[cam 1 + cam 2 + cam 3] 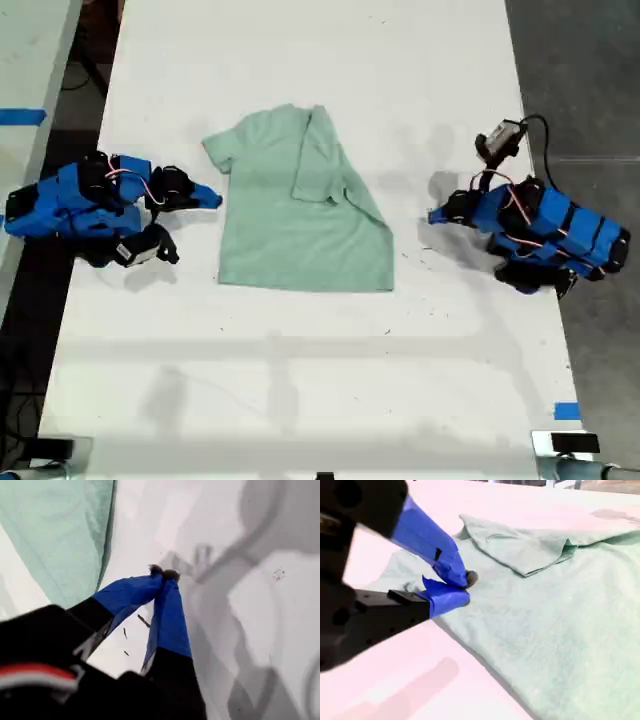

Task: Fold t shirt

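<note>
The second claw (210, 197) rests on the desk (300, 380) at the exterior view's left. Its jaws are nearly together, and I cannot tell if they fully meet. Just beyond its tip lies the t-shirt (300, 230), flat, with one sleeve side already folded across the body. The first claw (435, 215), jaws together and empty, points at the shirt's other edge from a little way off.

The next fold likely wants a pinch at the near edge, lifted low and carried across smoothly.

The desk is white and faintly speckled, with dark floor (590, 80) beyond the first claw.
</note>
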Controlling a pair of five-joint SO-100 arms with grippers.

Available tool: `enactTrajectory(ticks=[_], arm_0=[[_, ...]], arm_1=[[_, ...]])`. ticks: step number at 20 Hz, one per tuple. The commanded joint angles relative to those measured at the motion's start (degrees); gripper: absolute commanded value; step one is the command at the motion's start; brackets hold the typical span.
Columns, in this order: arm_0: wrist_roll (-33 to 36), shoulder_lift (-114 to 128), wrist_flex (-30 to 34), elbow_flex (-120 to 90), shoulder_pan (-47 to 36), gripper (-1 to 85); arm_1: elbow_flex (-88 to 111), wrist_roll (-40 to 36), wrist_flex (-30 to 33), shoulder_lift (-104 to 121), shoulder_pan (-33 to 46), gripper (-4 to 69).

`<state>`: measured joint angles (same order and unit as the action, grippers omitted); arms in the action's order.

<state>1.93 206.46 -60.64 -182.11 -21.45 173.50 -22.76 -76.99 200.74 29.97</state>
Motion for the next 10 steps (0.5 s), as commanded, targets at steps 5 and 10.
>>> enactTrajectory(ticks=[5, 10], arm_0=[[-11.25, 0.18, -0.97, 0.62, 3.60, -0.2], [-7.29, -6.86, -7.21, 15.91, -4.83, -0.2]], arm_1=[[2.11, 9.05, -1.14, 0.53, 0.09, -0.5], [2.20, 9.05, -0.97, 0.53, 0.26, -0.5]])
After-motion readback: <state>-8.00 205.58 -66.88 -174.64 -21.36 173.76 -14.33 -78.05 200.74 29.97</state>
